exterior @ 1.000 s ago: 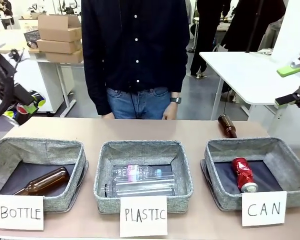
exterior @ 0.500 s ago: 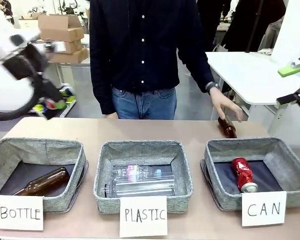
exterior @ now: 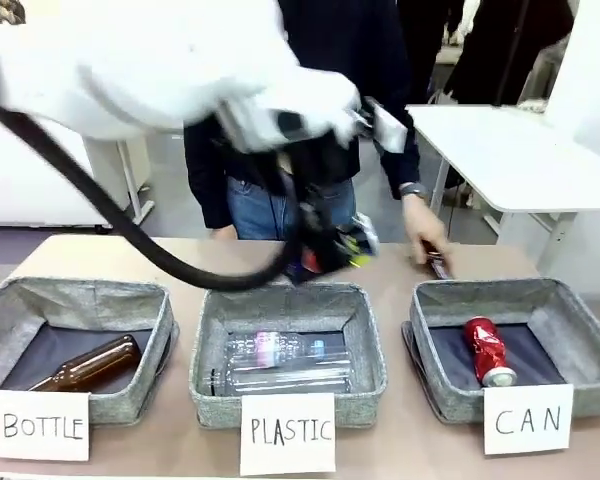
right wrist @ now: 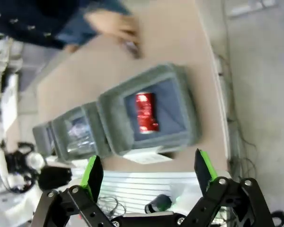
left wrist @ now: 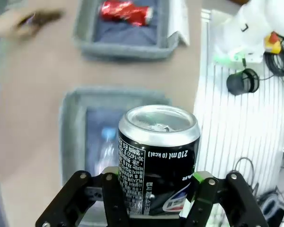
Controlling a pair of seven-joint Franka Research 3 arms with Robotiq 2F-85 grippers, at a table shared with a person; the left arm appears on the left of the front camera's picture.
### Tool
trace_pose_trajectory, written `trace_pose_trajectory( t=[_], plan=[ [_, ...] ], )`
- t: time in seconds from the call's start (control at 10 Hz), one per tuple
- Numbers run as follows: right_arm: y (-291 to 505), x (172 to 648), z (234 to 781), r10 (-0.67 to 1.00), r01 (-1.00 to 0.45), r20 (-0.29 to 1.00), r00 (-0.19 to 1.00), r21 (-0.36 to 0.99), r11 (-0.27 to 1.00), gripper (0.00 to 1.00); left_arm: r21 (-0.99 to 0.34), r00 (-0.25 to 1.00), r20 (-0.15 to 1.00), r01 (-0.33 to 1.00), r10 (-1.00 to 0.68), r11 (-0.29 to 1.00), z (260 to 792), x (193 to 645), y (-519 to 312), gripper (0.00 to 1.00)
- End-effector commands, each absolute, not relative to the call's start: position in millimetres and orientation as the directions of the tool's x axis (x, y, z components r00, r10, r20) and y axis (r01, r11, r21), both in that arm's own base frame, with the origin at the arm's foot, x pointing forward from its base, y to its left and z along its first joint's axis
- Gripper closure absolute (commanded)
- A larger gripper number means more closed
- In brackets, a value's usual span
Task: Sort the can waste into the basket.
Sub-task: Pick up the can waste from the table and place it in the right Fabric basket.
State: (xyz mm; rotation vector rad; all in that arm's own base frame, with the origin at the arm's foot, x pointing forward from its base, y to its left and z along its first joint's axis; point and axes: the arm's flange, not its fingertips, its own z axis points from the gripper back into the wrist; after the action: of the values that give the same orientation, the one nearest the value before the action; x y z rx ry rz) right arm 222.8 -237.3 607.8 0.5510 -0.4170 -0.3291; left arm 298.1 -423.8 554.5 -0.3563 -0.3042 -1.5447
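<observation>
Front view: red can (exterior: 487,350) in CAN basket (exterior: 570,300), clear bottle (exterior: 280,360) in PLASTIC basket (exterior: 205,340), brown bottle (exterior: 85,365) in BOTTLE basket (exterior: 80,292). Left gripper (left wrist: 155,185) grips Pepsi can (left wrist: 158,142); right gripper (right wrist: 148,170) wide.

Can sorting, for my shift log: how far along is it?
Done: the red can lies in the CAN basket. In hand: the left hand is shut on the Pepsi can, by the PLASTIC basket. Left: carry it over the CAN basket and release. The right hand is open, empty.

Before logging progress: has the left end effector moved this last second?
Yes: the left end effector swung rightward, from above the left end of the grey woven BOTTLE basket to above the PLASTIC basket.
</observation>
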Motion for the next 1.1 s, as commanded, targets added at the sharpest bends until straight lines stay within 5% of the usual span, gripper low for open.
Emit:
trace_pose_trajectory(
  t=[0.0,0.2,0.4,0.5,0.6,0.7,1.0],
  plan=[
    [-247,216,586,-0.506,0.272,0.236,0.829,0.621,0.735,0.00,-0.022,-0.112,0.447,0.990,-0.888,-0.136,549,298,-491,0.67],
    [-229,221,568,-0.454,0.202,0.231,0.860,0.664,0.720,0.00,0.033,-0.164,0.558,0.984,-0.813,-0.175,544,255,-551,0.67],
    [-177,240,561,-0.317,0.076,0.270,0.909,0.641,0.763,0.00,-0.057,-0.103,0.624,0.983,-0.775,-0.176,543,262,-587,0.67],
    [-233,217,563,-0.444,0.215,0.214,0.870,0.645,0.733,0.00,-0.106,-0.011,0.600,0.990,-0.800,-0.094,531,281,-596,0.67],
    [-233,217,563,-0.444,0.215,0.214,0.870,0.645,0.733,0.00,-0.012,-0.159,0.591,0.979,-0.791,-0.205,541,242,-580,0.67],
    [-233,217,563,-0.444,0.215,0.214,0.870,0.645,0.733,0.00,-0.012,-0.159,0.591,0.979,-0.791,-0.205,541,242,-580,0.67],
    [-233,217,563,-0.444,0.215,0.214,0.870,0.645,0.733,0.00,0.040,-0.079,0.731,0.997,-0.678,-0.073,505,307,-594,0.67]
  ],
)
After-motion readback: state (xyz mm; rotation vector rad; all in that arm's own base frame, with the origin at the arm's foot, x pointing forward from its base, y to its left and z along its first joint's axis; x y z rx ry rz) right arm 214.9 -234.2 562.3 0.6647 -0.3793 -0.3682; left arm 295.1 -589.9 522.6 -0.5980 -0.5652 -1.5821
